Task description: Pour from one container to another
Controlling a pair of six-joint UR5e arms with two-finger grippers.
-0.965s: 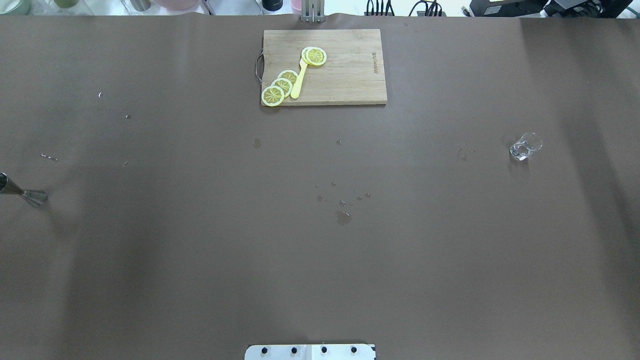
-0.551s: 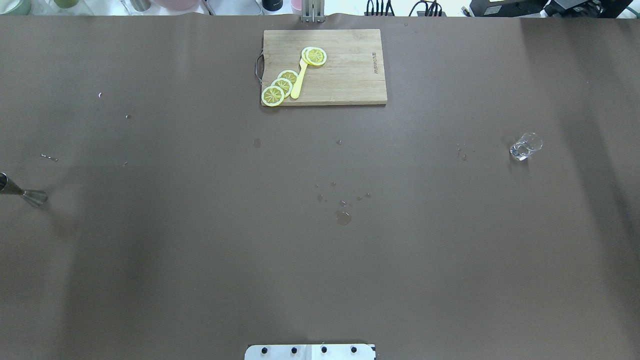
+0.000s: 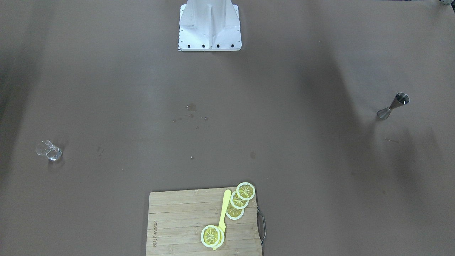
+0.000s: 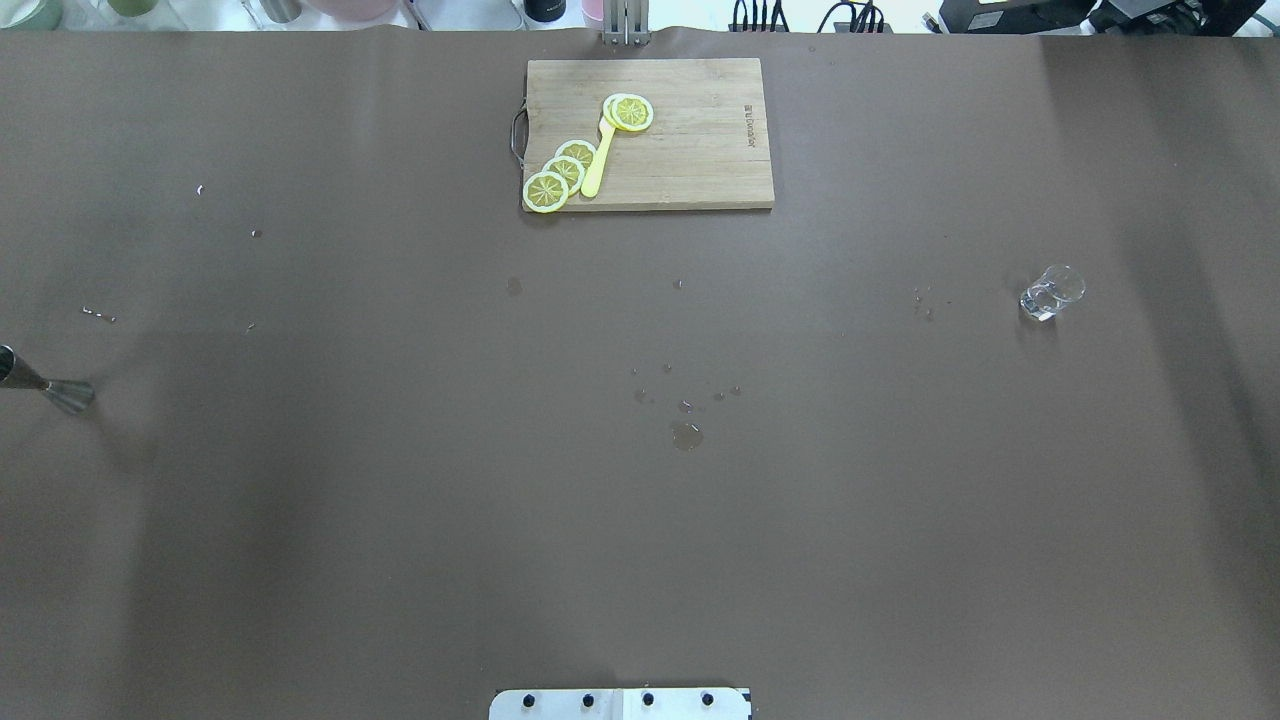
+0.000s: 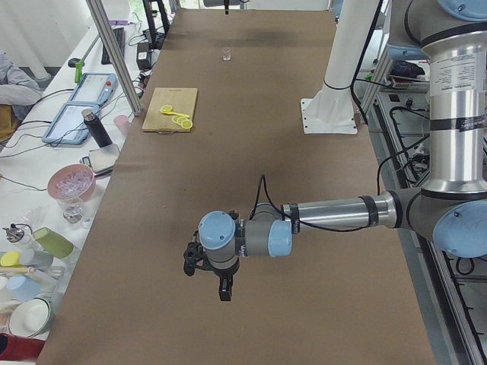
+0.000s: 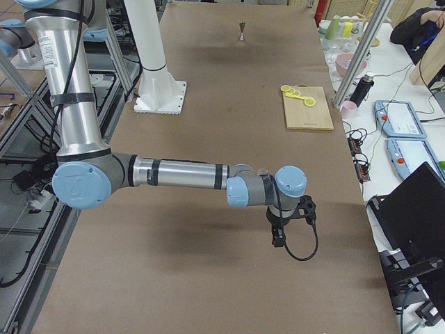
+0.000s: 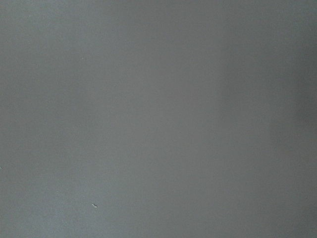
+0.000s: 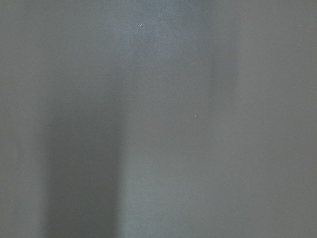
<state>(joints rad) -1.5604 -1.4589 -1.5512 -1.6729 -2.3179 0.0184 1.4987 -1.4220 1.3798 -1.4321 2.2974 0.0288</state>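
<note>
Surface: long table under a plain brown covering [image 4: 400,560], lightly creased at the far edge and marked near its middle by a scatter of wet spots [image 4: 686,435]. White robot base plate [image 3: 209,25] at the robot's edge. Wooden cutting board [image 4: 690,150] at the operators' edge, carrying lemon slices [image 4: 546,191] and a yellow plastic knife [image 4: 597,165] that lies partly under them. Room: a side bench along the operators' side holds a pink bowl [image 5: 70,182], a dark bottle [image 5: 93,128], tablets and cables, with aluminium frame posts rising beside it. Task items: small clear glass [image 4: 1050,292], upright on the robot's right half of the table, its contents not legible. Steel jigger [image 4: 60,390], upright at the robot's far left, partly cut by the overhead frame edge. The two stand well apart, each alone on the covering. Left gripper [image 5: 224,287] hangs above the table's end on the robot's left, pointing down, with the glass at the far end of the table from it. Right gripper [image 6: 277,236] hangs over the opposite end, the jigger far down the table from it. Jaw state of either gripper cannot be told, since only the side views show them. Both wrist views show only blurred, featureless covering.
</note>
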